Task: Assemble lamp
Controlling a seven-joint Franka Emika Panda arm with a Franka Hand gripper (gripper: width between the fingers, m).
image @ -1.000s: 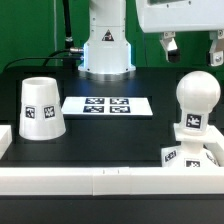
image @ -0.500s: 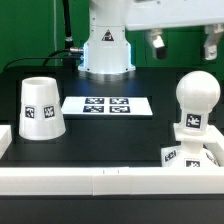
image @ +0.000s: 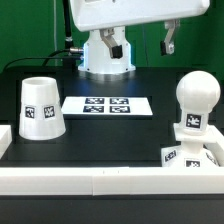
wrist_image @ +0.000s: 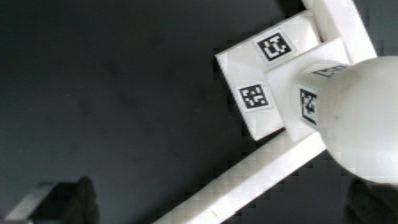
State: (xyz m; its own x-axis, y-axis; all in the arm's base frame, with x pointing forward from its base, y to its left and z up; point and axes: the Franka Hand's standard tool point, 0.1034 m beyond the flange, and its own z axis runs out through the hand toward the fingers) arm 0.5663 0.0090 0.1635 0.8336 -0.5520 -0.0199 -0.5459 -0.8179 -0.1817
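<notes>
- Gripper (image: 141, 43) hung high at the back of the table, in front of the white arm pedestal (image: 106, 55); fingers spread wide, nothing between them.
- One finger (image: 168, 38) showed clearly toward the exterior view's right; the other sat near the pedestal.
- Shade (image: 41, 106) stood on its wide end, narrow end up, at the exterior view's left, near the front rail (image: 100, 185). Well apart from the gripper, low and to the exterior view's left of it.
- Bulb (image: 195, 100) stood upright on the base (image: 188, 157) at the exterior view's right front corner, round head on top, long axis vertical. It looked already seated in the base, and the joint showed clear above the rail.
- Marker board (image: 106, 105) lay flat between shade and bulb, touching neither.
- Wrist view looked down on the bulb head (wrist_image: 356, 115) and the tagged base (wrist_image: 267, 75) against the rail corner; a dark finger tip (wrist_image: 54, 203) showed at the frame edge.
- Key relation: shade was the only loose part, and it lay on the opposite side of the table from the bulb.
- Judgement: next move probably a reach across toward the shade, down and to the exterior view's left; shade axis vertical, so a grasp from above over the narrow top seemed likely.
- Risk, as a guess: tapered wall could slip in the fingers.
</notes>
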